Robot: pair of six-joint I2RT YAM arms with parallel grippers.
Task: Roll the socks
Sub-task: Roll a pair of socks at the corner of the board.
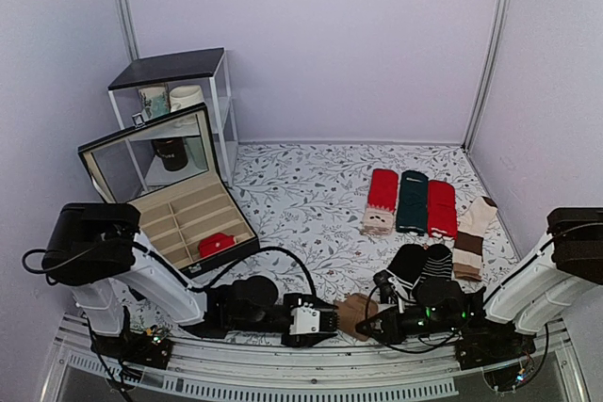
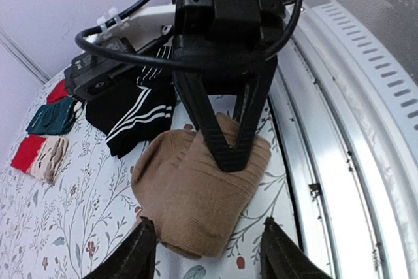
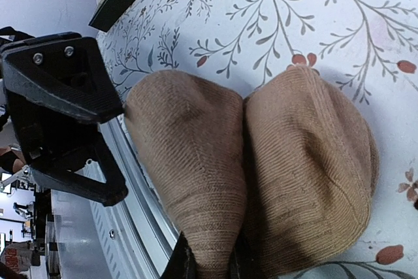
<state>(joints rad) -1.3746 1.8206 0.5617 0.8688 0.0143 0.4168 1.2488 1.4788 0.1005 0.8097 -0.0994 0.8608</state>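
The socks point(image 1: 354, 313) are a small tan-brown roll lying on the flowered cloth at the near edge, between the two arms. In the left wrist view the roll of socks point(image 2: 189, 194) lies just ahead of my left gripper point(image 2: 208, 254), whose fingers stand open on either side of its near end. My right gripper point(image 2: 228, 151) comes in from the right, pinched on the right end of the roll. In the right wrist view my right gripper point(image 3: 212, 267) is shut on a fold of the brown socks point(image 3: 287, 168). My left gripper point(image 1: 330, 319) and right gripper point(image 1: 370, 326) face each other.
An open black box point(image 1: 184, 218) holding a red bundle point(image 1: 217, 244) stands at left, with a white shelf point(image 1: 174, 101) behind it. Red and dark green flat socks point(image 1: 412, 201), black striped socks point(image 1: 420, 265) and a brown-white sock point(image 1: 474, 233) lie at right. A metal rail point(image 2: 346, 129) runs along the near edge.
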